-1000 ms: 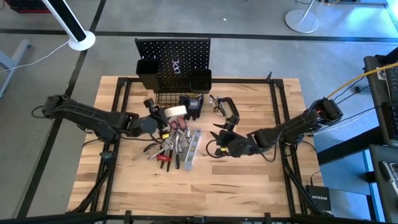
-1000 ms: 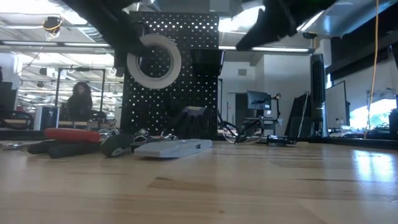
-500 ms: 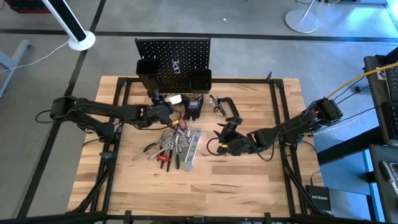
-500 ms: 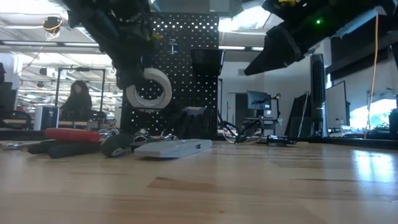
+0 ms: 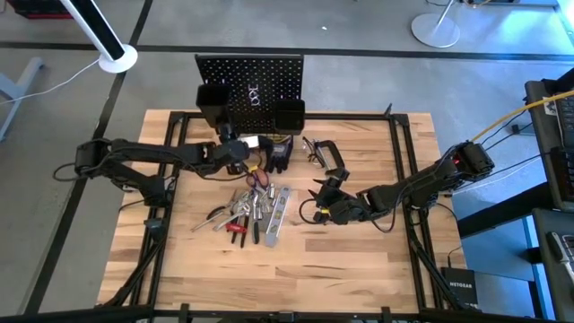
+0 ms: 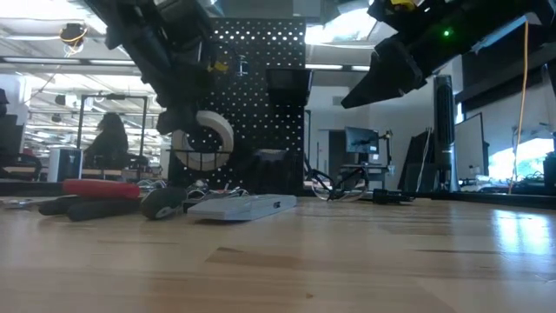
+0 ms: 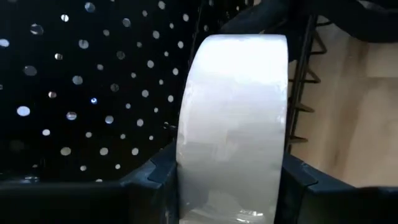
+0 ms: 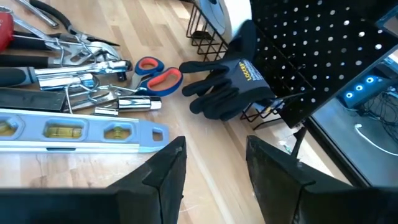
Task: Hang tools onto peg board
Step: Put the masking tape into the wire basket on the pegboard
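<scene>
My left gripper (image 5: 239, 149) is shut on a pale tape roll (image 7: 233, 124), held up close in front of the black peg board (image 5: 251, 85), beside its wire basket (image 7: 305, 74). In the low view the tape roll (image 6: 202, 139) hangs above the table before the peg board (image 6: 261, 78). My right gripper (image 8: 214, 165) is open with nothing between its fingers, and hovers over the table right of the tool pile (image 5: 251, 202). Black gloves (image 8: 227, 84) hang over the wire basket's edge; scissors (image 8: 155, 71) and a silver level (image 8: 81, 130) lie flat on the wood. My left gripper pinches the tape roll across its width, one finger (image 7: 155, 183) on each flat side, at the roll's upper part. The fingers come from the table's left, slanting down toward the peg board. The roll stands on edge, lifted clear of the table.
A black C-clamp (image 5: 327, 154) lies right of the gloves. Red-handled pliers (image 6: 100, 189) and more tools lie at the pile's left. Black bins (image 5: 289, 115) hang on the peg board. Bare wood lies toward the near edge (image 5: 296, 269).
My left gripper has carried the tape roll toward the far edge and the peg board, sinking a little and rolling its wrist, so the roll now shows more edge-on. My right gripper has come down a little and then stayed still.
</scene>
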